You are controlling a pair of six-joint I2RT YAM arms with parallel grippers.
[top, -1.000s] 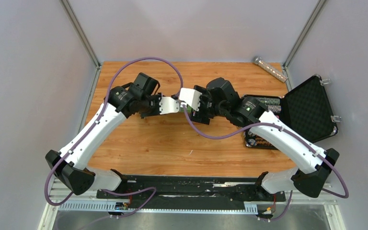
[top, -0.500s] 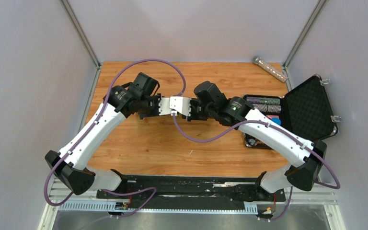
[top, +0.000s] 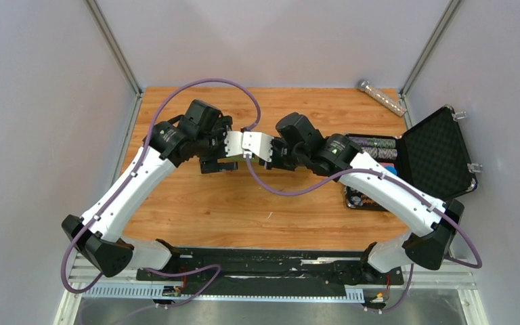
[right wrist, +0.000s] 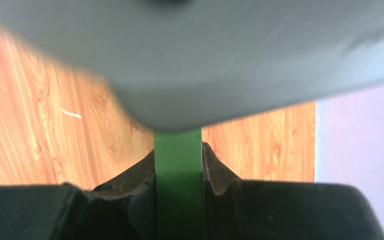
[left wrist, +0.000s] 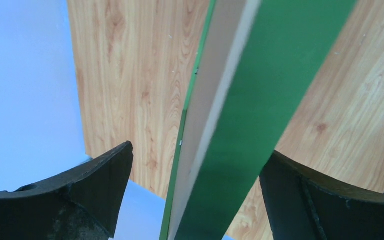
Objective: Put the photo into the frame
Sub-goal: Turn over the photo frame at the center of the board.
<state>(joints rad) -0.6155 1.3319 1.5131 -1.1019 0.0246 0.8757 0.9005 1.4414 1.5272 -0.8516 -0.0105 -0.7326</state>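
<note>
The frame (left wrist: 260, 100) shows as a green rail with a pale inner side, running up through the left wrist view. My left gripper (left wrist: 200, 150) is open, its fingers standing wide on either side of that rail without touching it. My right gripper (right wrist: 178, 148) is shut on the green rail of the frame (right wrist: 178, 190), pinched between both pads. From above, the left gripper (top: 229, 152) and the right gripper (top: 256, 147) meet nose to nose over the middle of the table, and the frame is mostly hidden beneath them. The photo is out of view.
An open black case (top: 433, 152) lies at the right edge of the wooden table (top: 244, 210), with rolls (top: 372, 143) in its tray. A clear tube (top: 381, 97) lies at the back right corner. Grey walls close in on three sides. A blurred pale shape (right wrist: 190, 60) fills the top of the right wrist view.
My right gripper moved left to meet the left one and closed on the frame's rail. My left gripper then opened wide off the rail.
</note>
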